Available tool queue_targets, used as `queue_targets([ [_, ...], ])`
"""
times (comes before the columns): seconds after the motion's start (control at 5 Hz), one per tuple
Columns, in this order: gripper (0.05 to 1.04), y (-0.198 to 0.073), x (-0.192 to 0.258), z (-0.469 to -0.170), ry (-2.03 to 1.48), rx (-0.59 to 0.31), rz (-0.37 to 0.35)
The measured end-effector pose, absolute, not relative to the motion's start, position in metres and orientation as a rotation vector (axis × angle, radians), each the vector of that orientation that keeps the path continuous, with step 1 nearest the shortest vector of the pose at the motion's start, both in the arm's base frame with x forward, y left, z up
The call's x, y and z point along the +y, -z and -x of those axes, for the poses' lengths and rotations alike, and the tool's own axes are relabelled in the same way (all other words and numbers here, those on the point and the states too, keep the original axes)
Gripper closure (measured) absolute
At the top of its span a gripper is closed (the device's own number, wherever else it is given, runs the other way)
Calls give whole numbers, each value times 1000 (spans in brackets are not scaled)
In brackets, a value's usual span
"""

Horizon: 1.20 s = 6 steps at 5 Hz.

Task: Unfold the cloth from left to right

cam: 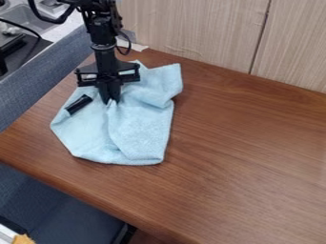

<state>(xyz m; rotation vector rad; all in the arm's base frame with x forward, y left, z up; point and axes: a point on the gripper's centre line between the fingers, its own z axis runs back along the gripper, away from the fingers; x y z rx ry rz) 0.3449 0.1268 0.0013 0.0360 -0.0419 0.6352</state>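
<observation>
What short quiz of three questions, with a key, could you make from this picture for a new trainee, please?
1. Multiple choice. Where does the short black object lie?
A) On the cloth
B) On bare tabletop
C) On the floor

2. True or false: the cloth is spread fully flat, with no folds or creases.

3. Fill in the missing word: the gripper is down at the cloth, whose colour is light ____.

Key: 1. A; 2. False; 3. blue
</observation>
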Motion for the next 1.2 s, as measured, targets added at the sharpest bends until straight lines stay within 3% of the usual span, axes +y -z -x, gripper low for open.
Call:
queue_targets([
  [0.2, 1000, -3, 127, -341, -640, -37, -32],
  [0.6, 1000, -36, 120, -339, -660, -90, -58],
  [0.8, 1000, -60, 93, -350, -596, -148, -22],
  [1.2, 1000, -64, 27, -370, -426, -188, 79],
])
